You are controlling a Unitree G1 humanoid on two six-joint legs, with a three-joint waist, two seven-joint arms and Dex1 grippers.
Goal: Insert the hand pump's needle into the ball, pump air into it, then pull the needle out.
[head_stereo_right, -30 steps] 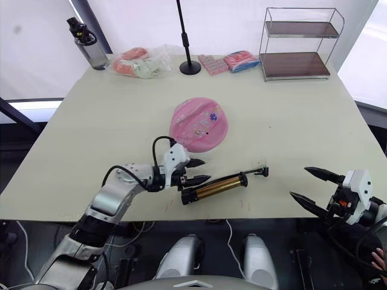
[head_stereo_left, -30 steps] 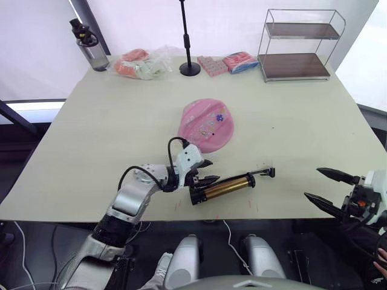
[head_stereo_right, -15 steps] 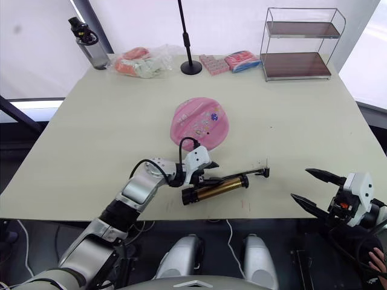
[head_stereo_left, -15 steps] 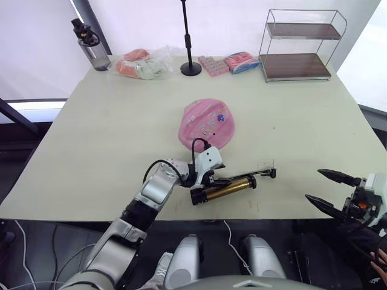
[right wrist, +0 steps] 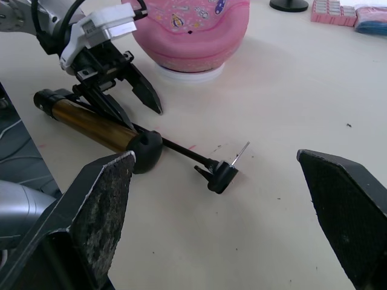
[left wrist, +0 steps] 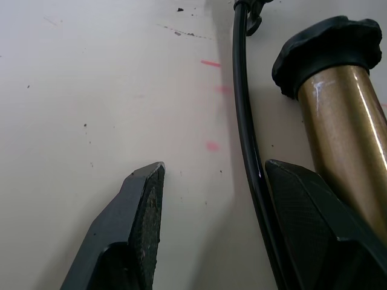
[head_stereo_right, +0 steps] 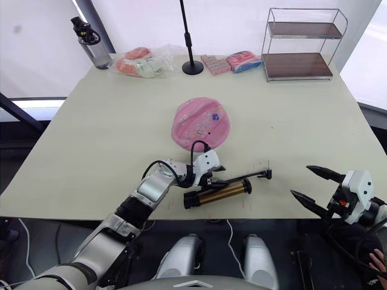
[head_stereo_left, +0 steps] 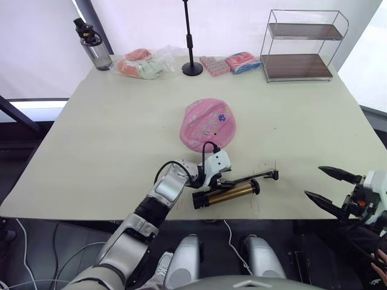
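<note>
- Left gripper (left wrist: 208,199) fingers spread, astride the thin black hose (left wrist: 245,121), grasping nothing; the right gripper (head_stereo_right: 314,184) is released too, above the surface's right front corner.
- The hand pump (head_stereo_left: 228,192) lies on the surface near the ball (head_stereo_left: 208,124) (dented, likely soft).
- Its barrel looks rigid and slick; the limp hose would probably flop, so hold near the needle (right wrist: 241,151).

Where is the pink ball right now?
The pink ball sits near the middle of the table, just behind the left tool and the pump lying by the near edge.
</note>
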